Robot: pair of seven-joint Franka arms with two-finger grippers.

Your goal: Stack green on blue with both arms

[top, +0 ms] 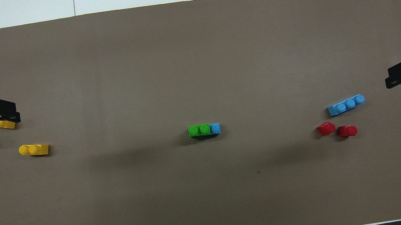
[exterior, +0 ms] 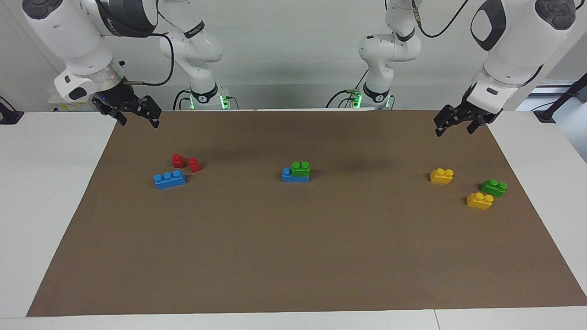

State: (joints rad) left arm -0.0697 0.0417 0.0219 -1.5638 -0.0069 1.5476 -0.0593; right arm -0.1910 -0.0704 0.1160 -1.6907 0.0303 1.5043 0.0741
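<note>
A green brick (exterior: 301, 168) sits on a blue brick (exterior: 295, 176) at the middle of the mat (exterior: 293, 256), well apart from both grippers. The left gripper (exterior: 454, 121) and right gripper (exterior: 133, 113) hang over the mat's ends, fingers apart, empty.

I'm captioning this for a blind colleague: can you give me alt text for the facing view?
A green brick sits stacked on a blue brick mid-mat. Both arms are raised, the right gripper and left gripper open and empty.
</note>
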